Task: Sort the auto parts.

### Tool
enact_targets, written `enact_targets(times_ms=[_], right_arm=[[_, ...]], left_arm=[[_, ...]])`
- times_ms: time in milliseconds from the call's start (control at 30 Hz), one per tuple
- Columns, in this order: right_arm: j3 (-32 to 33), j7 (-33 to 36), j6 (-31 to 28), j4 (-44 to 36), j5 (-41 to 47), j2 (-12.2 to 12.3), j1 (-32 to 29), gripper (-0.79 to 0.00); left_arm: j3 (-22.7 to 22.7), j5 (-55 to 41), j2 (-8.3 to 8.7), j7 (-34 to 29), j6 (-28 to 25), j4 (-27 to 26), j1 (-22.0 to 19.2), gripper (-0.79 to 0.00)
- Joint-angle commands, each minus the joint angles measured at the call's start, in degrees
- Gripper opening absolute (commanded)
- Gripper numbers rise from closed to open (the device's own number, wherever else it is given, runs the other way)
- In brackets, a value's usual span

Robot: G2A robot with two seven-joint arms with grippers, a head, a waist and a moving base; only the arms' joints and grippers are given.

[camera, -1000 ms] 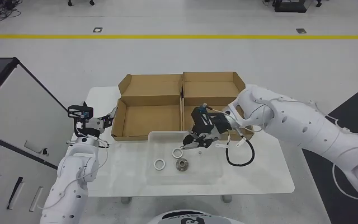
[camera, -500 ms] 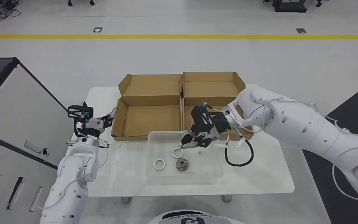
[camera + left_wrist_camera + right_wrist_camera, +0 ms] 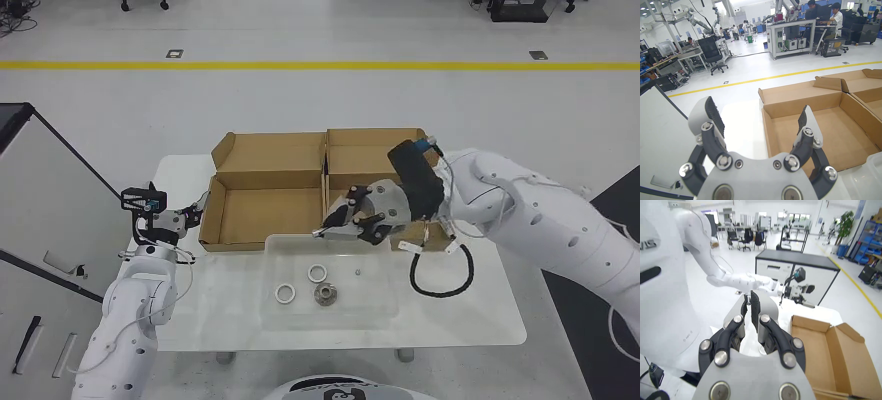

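Metal threaded bolt [image 3: 748, 299] pinched at tip of right gripper [image 3: 749, 303]; left gripper [image 3: 758, 107] wide open, empty.

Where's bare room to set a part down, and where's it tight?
Free: floor of the left box; table corner right of the clear tray. Tight: tray's left half, with rings and a hub; tray's far edge, where the right gripper holds a small bolt.
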Motion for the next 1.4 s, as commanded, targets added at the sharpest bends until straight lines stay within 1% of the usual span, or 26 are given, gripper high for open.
enact_targets(times_ms=[0, 200, 367, 400, 1333, 1367], right_arm=[[0.69, -4.17, 0.0, -1.23, -1.14, 0.51, -0.79, -0.785], [1.58, -18.45, 0.0, -5.16, -7.62, 2.16, -1.88, -0.785], [-0.31, -38.01, 0.0, -7.63, -19.35, 3.17, -0.88, -0.785], [-0.56, -39.43, 0.0, -7.71, -20.36, 3.23, -0.72, -0.785], [-0.56, -39.43, 0.0, -7.71, -20.36, 3.23, -0.72, -0.785], [-0.15, -38.67, 0.96, -8.06, -20.09, 3.15, -1.04, -0.785]], left_arm=[[0.0, 0.0, 0.0, 0.0, 0.0, 0.0, 0.0, 0.0], [0.0, 0.0, 0.0, 0.0, 0.0, 0.0, 0.0, 0.0], [0.0, 0.0, 0.0, 0.0, 0.0, 0.0, 0.0, 0.0], [0.0, 0.0, 0.0, 0.0, 0.0, 0.0, 0.0, 0.0], [0.0, 0.0, 0.0, 0.0, 0.0, 0.0, 0.0, 0.0], [0.0, 0.0, 0.0, 0.0, 0.0, 0.0, 0.0, 0.0]])
